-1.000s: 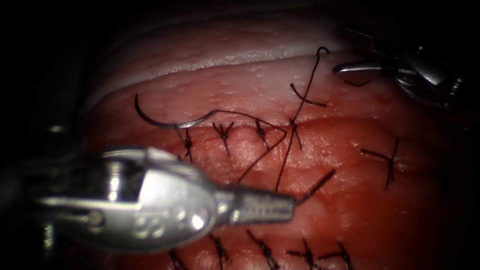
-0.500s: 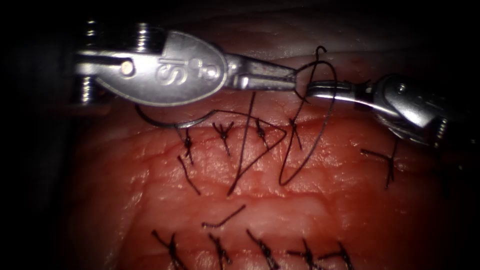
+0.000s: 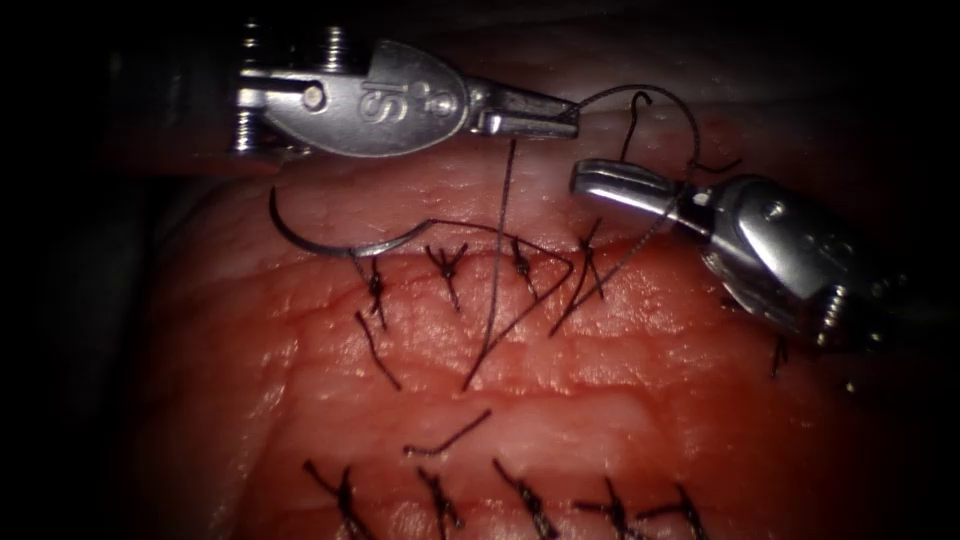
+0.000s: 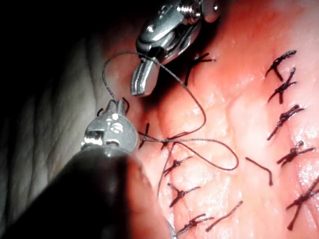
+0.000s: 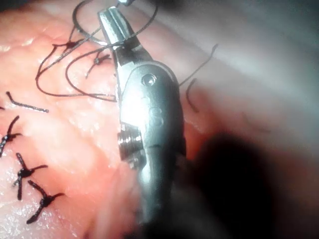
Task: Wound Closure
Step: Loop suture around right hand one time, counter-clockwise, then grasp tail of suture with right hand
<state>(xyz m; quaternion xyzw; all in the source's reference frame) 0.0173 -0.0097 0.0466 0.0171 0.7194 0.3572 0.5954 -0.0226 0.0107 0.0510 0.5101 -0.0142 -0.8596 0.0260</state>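
Left end effector (image 3: 565,117) at the far side, clamped on the thread (image 3: 497,270), right end effector (image 3: 590,180) closed and holding nothing with thread looped over it, curved needle (image 3: 330,240) lying free on the tissue (image 3: 650,400), left of the stitched cut (image 3: 480,262)

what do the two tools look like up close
Both are bare polished silver metal. The left tool has a teardrop-shaped wrist body with stamped characters, a pin, threaded screws behind, and slim tapering jaws. The right tool has a rounded body, a round pin and blunt jaws.
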